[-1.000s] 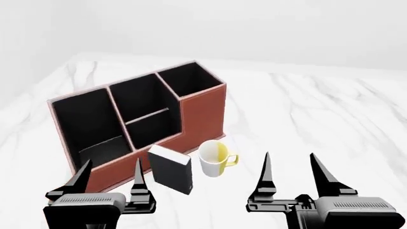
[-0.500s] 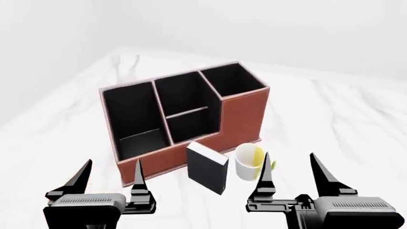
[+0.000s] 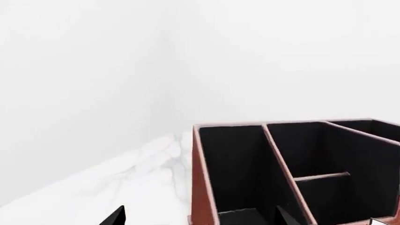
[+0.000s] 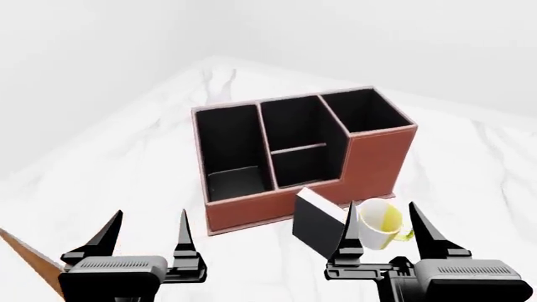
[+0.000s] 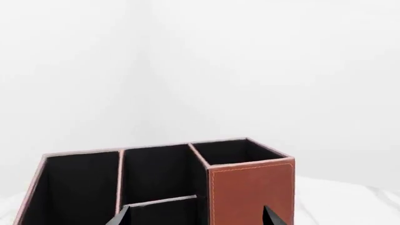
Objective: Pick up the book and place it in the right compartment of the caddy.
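Note:
The reddish-brown caddy (image 4: 251, 211) stands mid-table, black inside, and also fills the left wrist view (image 3: 203, 178) and right wrist view (image 5: 250, 192). Its right compartment (image 4: 365, 110) is the tallest, square section (image 5: 231, 152). The black book (image 4: 317, 220) stands upright just before the caddy's stepped front, white page edges on top. One finger of my right gripper (image 4: 381, 205) overlaps it. That gripper is open and empty (image 5: 195, 214). My left gripper (image 4: 150, 212) is open and empty too, nearer than the caddy's left end (image 3: 200, 215).
A white-and-yellow mug (image 4: 381, 223) sits right beside the book, behind my right gripper's fingers. The white marble table (image 4: 126, 163) spreads around the caddy. A brown wedge (image 4: 25, 264) shows at the lower left, past the table's edge.
The head view has swung, so caddy, book and mug have slid rightward in it. Both grippers keep the same place and stay open. The brown wedge has appeared at lower left.

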